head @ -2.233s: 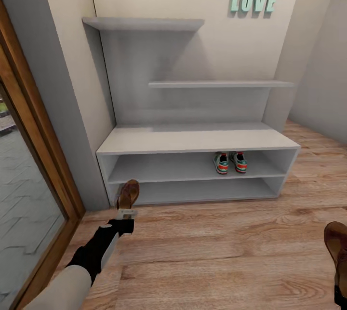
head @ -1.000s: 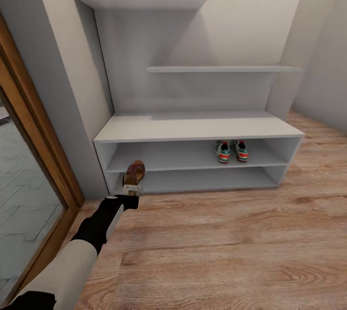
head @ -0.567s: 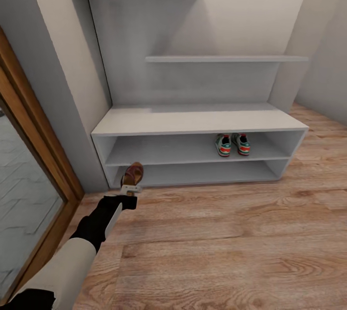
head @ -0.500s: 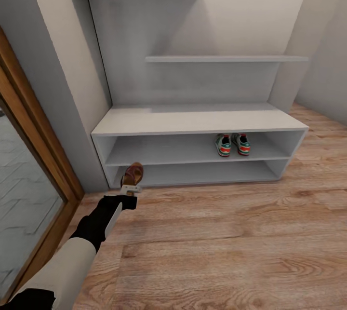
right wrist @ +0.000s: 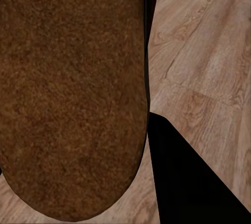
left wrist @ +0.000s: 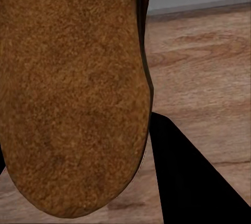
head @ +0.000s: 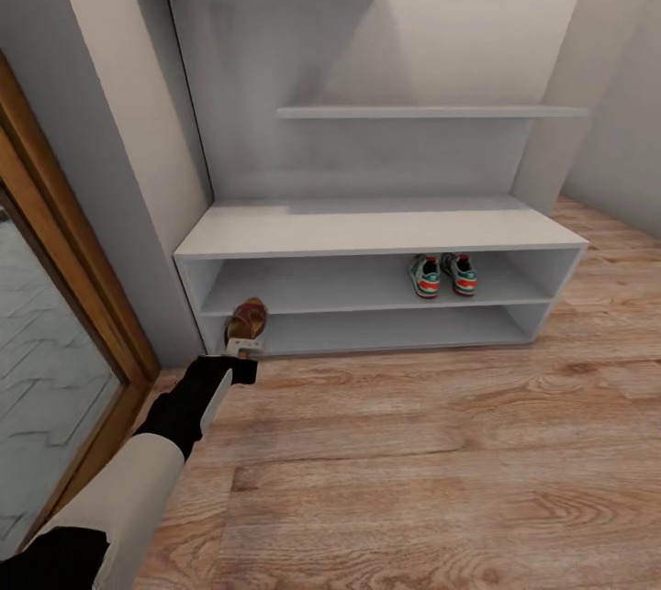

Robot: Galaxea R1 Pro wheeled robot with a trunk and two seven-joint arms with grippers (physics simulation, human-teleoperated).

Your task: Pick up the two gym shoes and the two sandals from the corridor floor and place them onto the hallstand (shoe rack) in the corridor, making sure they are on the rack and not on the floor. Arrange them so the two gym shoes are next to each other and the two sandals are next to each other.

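While the gym shoes [head: 442, 274] sit paired at the hallstand's [head: 367, 232] upper low shelf, right end, the left gripper [head: 243, 350] clamps one sandal [head: 246, 319] at the bottom shelf's left corner. The right gripper grasps the other sandal [right wrist: 73, 93]. Clipping the shelf edge could drop it onto the corridor floor [head: 441, 461].

1. The left arm reached forward and low, its sleeve pale, forearm black.
2. The left gripper [head: 244, 348] was clamped on a sandal [head: 247, 319].
3. The right gripper gripped another sandal [right wrist: 70, 93], sole facing its camera.
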